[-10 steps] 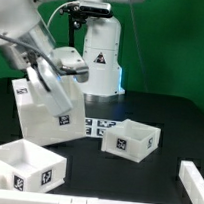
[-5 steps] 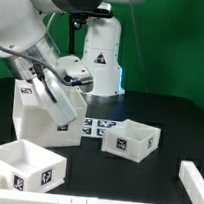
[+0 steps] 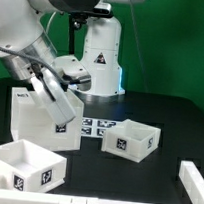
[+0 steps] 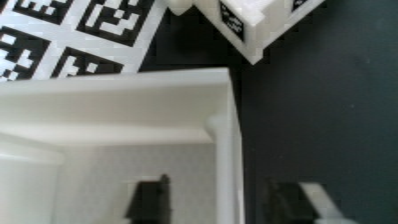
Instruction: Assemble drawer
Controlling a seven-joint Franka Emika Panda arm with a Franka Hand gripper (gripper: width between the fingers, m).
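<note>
The white cube-shaped casing (image 3: 36,121) stands upright on the black table at the exterior view's left. My gripper (image 3: 56,98) reaches down over its top right edge. In the wrist view the gripper (image 4: 228,205) straddles one wall of the casing (image 4: 125,110), with a dark finger (image 4: 150,200) inside and the other outside. There is a gap on each side of the wall, so the jaws are open. One open-top tray (image 3: 130,141) sits at centre right; its corner shows in the wrist view (image 4: 258,20). The second tray (image 3: 24,165) sits at front left.
The marker board (image 3: 96,125) lies flat between casing and tray and also shows in the wrist view (image 4: 71,40). The arm's white base (image 3: 99,60) stands behind. A white part (image 3: 193,180) lies at the right edge and a white strip (image 3: 81,201) along the front.
The casing was tilted up on its edge and now stands level on the table. The arm and gripper have come down with it.
</note>
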